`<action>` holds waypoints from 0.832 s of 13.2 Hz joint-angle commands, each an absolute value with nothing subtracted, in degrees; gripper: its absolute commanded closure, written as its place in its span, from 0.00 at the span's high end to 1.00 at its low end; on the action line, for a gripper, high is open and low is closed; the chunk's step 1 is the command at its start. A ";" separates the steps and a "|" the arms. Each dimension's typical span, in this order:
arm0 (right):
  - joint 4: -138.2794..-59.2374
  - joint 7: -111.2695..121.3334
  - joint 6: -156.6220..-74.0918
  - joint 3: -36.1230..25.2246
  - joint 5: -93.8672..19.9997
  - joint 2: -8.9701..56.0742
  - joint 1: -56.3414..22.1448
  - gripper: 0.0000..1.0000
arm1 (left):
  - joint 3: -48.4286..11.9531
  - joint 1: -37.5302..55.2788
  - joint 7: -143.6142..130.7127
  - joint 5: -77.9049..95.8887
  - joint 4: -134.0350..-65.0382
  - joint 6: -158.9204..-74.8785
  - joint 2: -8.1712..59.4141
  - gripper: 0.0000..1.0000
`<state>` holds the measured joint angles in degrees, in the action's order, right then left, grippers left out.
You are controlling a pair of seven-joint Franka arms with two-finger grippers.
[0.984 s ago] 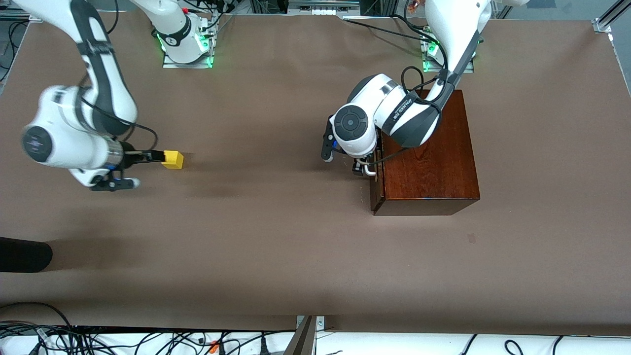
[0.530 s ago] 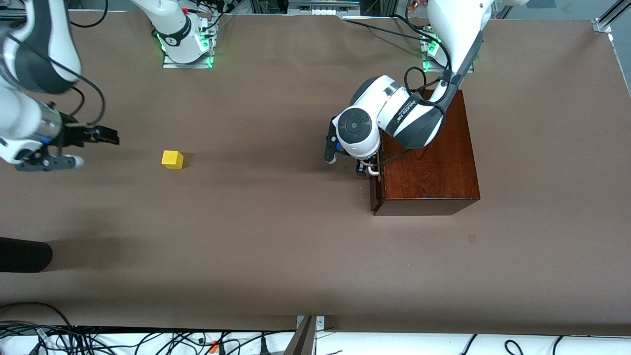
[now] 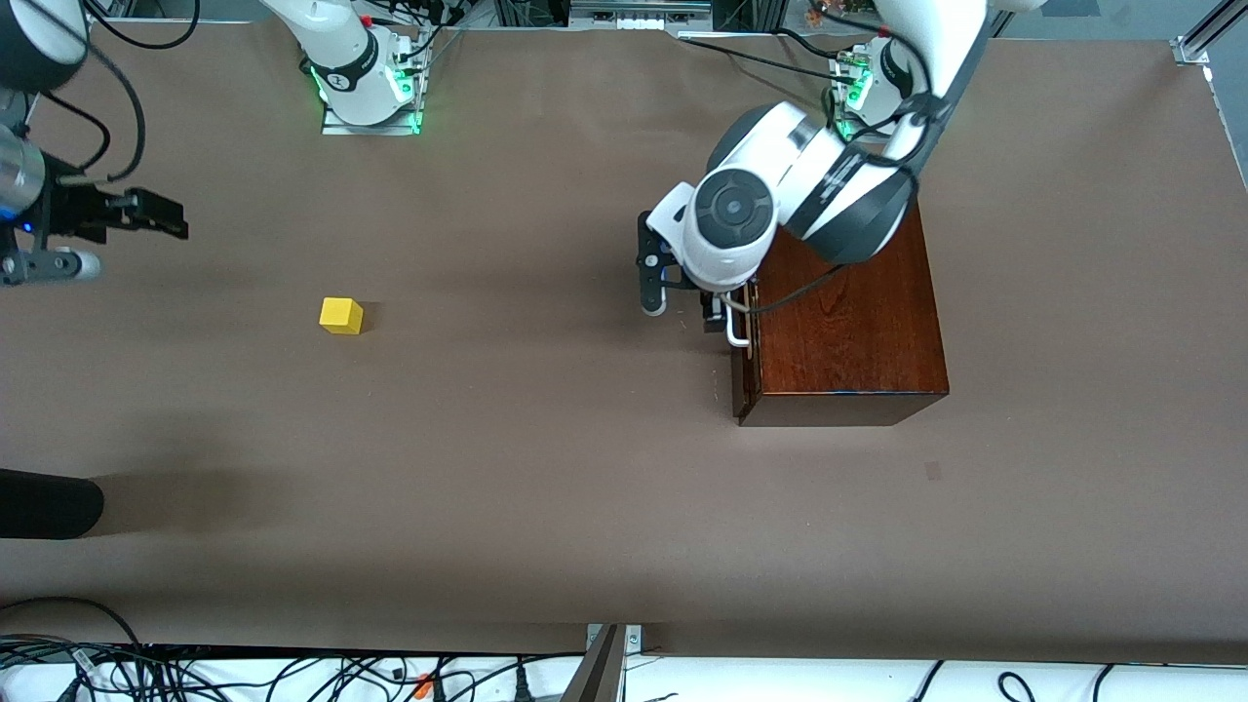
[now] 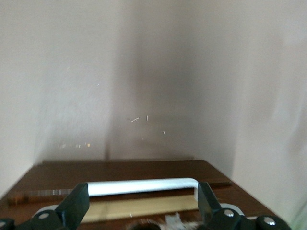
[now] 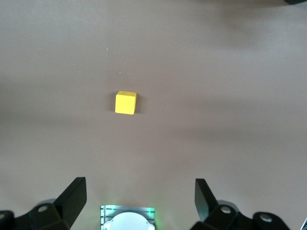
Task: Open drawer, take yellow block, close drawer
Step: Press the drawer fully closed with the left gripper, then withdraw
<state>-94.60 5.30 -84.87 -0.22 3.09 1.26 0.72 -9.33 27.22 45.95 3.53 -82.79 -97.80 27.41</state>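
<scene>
The yellow block [image 3: 340,316] sits alone on the brown table toward the right arm's end, and shows in the right wrist view [image 5: 125,103]. My right gripper [image 3: 174,218] [image 5: 139,182] is open and empty in the air, away from the block. The dark reddish-brown box [image 3: 848,312] stands toward the left arm's end. Its drawer front [image 3: 742,375] sits almost flush, with a thin pale strip showing under the white handle [image 3: 738,330]. My left gripper [image 3: 720,314] is open just above the handle [image 4: 144,186], one finger past each end of it [image 4: 142,191].
A dark object [image 3: 49,502] lies at the table's edge, at the right arm's end and near the front camera. The right arm's base [image 3: 366,88] shows in its wrist view [image 5: 127,218]. Cables run along the table's near edge.
My right gripper let go of the yellow block and drew away from it. The block stayed put. My left hand has risen from the handle, which now shows more.
</scene>
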 commanded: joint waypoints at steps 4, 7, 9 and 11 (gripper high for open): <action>-94.66 3.43 -83.58 4.74 3.25 -1.41 4.92 1.00 | -9.05 16.63 29.83 5.45 -83.32 -87.82 17.42 1.00; -94.66 3.08 -84.20 5.45 2.81 -1.41 6.59 1.00 | -8.88 12.85 26.19 1.16 -81.40 -83.42 15.12 1.00; -94.57 2.99 -84.29 5.45 2.81 -1.41 6.68 1.00 | -7.92 10.29 23.75 -1.66 -81.12 -82.71 12.06 1.00; -94.57 2.90 -84.29 5.97 1.85 -1.49 7.64 1.00 | -7.21 6.87 14.38 -2.02 -84.27 -83.14 7.67 1.00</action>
